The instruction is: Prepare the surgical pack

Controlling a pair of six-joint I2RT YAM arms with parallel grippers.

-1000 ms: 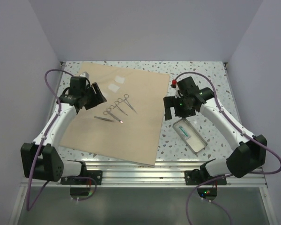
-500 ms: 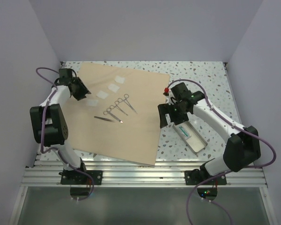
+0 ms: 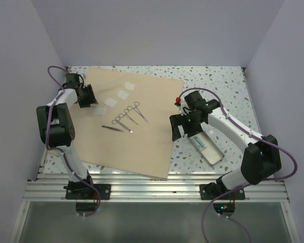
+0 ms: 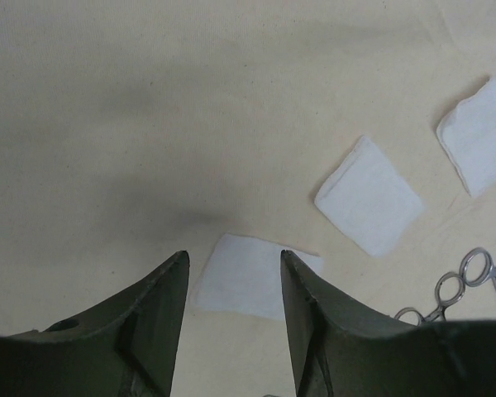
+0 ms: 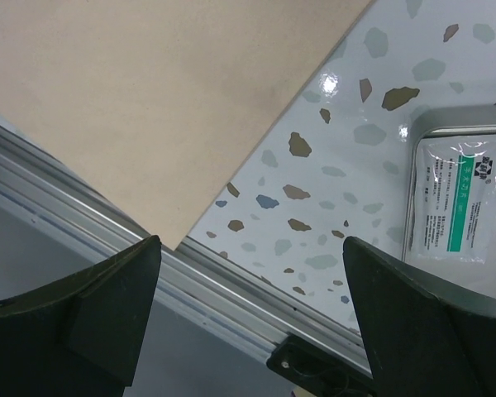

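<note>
Seen from overhead, the surgical pack (image 3: 142, 142) lies unfolded as a flat tan sheet on the speckled table (image 3: 218, 81), filling the view from centre out to 9 o'clock. A row of gauze squares (image 3: 110, 101) runs across it from 7 toward 1 o'clock. Ringed forceps (image 3: 130, 112) lie at 4 o'clock of the row, and tweezers (image 3: 116, 129) lie at 7 o'clock of the forceps. The left gripper (image 3: 88, 96) sits over the sheet's 9 o'clock edge. The right gripper (image 3: 181, 127) hangs just off its 3 o'clock edge, with a metal tray (image 3: 217, 159) at its 4 o'clock.

The overhead view is too coarse to show the left gripper's gap. The left wrist view shows its jaws partly apart and holding nothing, with one gauze square lying flat on the sheet just past the tips at 12 o'clock. The right wrist view shows its fingers (image 5: 83, 322) spread wide and empty above the sheet's near corner, bare table and an aluminium rail (image 5: 107, 207). Only this view shows the tray's contents as a sealed packet (image 5: 459, 203) with a green band. From overhead it is only a green streak.
</note>
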